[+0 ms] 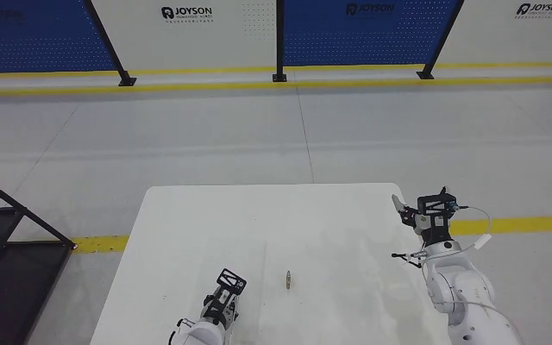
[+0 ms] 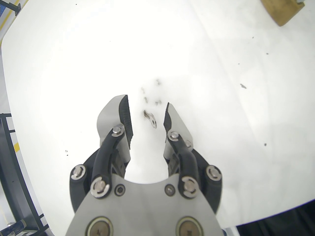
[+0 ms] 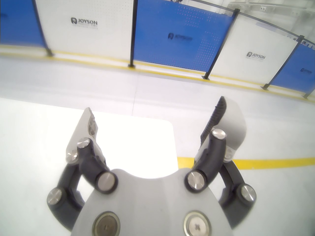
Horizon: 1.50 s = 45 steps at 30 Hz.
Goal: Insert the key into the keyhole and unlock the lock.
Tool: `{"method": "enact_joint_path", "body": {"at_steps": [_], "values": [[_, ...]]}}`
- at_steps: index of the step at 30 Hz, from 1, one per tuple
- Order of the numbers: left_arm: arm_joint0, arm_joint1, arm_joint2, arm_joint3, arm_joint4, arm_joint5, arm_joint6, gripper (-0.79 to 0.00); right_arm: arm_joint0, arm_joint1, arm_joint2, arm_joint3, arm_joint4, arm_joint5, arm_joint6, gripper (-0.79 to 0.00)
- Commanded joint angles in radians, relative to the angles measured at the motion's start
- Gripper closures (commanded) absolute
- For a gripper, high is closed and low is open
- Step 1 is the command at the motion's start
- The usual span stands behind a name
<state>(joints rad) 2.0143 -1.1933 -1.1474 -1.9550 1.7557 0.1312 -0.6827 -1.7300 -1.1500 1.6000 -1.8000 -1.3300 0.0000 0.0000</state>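
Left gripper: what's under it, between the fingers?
The key lies flat on the white table, in the gap of the open left gripper, touching neither finger. Its body hides the table nearer the wrist.

The left gripper (image 2: 146, 101) has two shiny grey metal fingers (image 2: 108, 116) with black bumpy pads (image 2: 124, 116), black links (image 2: 102, 154) and round silver screws (image 2: 99, 186). The right gripper (image 3: 154, 104) looks the same. The right arm (image 1: 453, 289) is smooth and white, with a thin white cable (image 1: 488, 226) by its wrist.

Key (image 2: 151, 119) on table (image 2: 73, 50), left of lock (image 2: 279, 3)
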Motion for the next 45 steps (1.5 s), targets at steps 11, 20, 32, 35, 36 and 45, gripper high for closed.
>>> {"method": "enact_joint_path", "body": {"at_steps": [11, 20, 32, 35, 36, 45], "values": [[0.002, -0.002, -0.004, 0.011, 0.011, -0.001, 0.001, -0.243, 0.0, 0.0, 0.0, 0.0, 0.0, 0.0, 0.0, -0.785], [0.004, -0.004, -0.004, 0.011, 0.02, 0.004, -0.004, -0.182, 0.0, 0.0, 0.0, 0.0, 0.0, 0.0, 0.0, -0.785], [0.012, -0.005, -0.012, 0.007, 0.027, 0.012, 0.01, 0.0, 0.0, 0.0, 0.0, 0.0, 0.0, 0.0, 0.0, -0.785], [0.018, -0.005, -0.016, 0.001, 0.027, 0.015, 0.018, 0.0, 0.0, 0.0, 0.0, 0.0, 0.0, 0.0, 0.0, -0.785], [0.021, -0.005, -0.019, -0.003, 0.027, 0.017, 0.02, 0.0, 0.0, 0.0, 0.0, 0.0, 0.0, 0.0, 0.0, -0.785], [0.064, 0.0, -0.064, -0.058, -0.021, -0.01, 0.045, 0.0, 0.0, 0.0, 0.0, 0.0, 0.0, 0.0, 0.0, -0.785]]}}
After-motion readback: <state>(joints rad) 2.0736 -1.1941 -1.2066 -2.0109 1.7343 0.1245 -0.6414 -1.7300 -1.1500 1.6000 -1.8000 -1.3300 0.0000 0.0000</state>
